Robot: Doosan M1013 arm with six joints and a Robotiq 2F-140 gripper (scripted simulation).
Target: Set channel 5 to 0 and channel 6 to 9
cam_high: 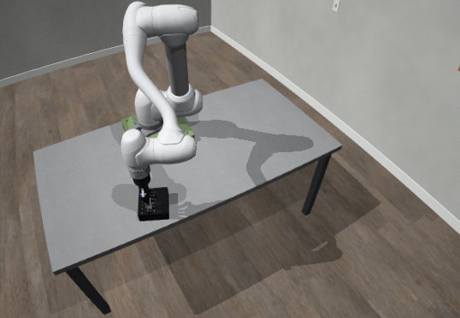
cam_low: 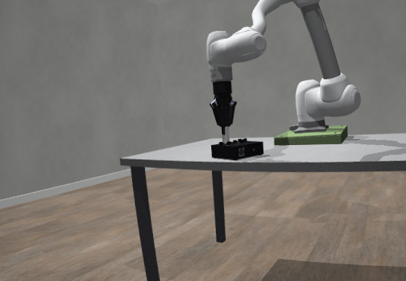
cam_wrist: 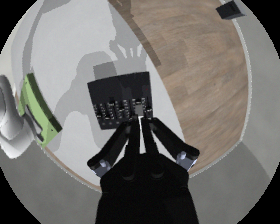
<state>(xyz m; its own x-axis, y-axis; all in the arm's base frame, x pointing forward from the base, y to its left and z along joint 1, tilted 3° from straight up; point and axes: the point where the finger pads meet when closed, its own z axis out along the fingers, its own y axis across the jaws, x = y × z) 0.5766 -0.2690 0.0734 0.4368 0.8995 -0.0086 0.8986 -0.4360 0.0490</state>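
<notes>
The lighting desk (cam_high: 160, 209) (cam_low: 241, 150) (cam_wrist: 114, 90) is a small black box with a row of several faders, near the table's front edge. My gripper (cam_high: 143, 195) (cam_low: 225, 136) (cam_wrist: 139, 109) points straight down with its fingers a little apart, with a narrow gap between them. The tips rest at the top of the desk, on a fader knob near one end of the row. In the wrist view the tips cover that knob, so I cannot read its level or its channel number. The other faders show as small knobs in their slots.
The desk sits on a grey table (cam_high: 256, 114) (cam_low: 321, 157) (cam_wrist: 64, 50). The arm's green base plate (cam_high: 128, 122) (cam_low: 313, 136) (cam_wrist: 38, 106) is behind it. The table's front edge runs close beside the desk, with wooden floor (cam_wrist: 191, 43) below.
</notes>
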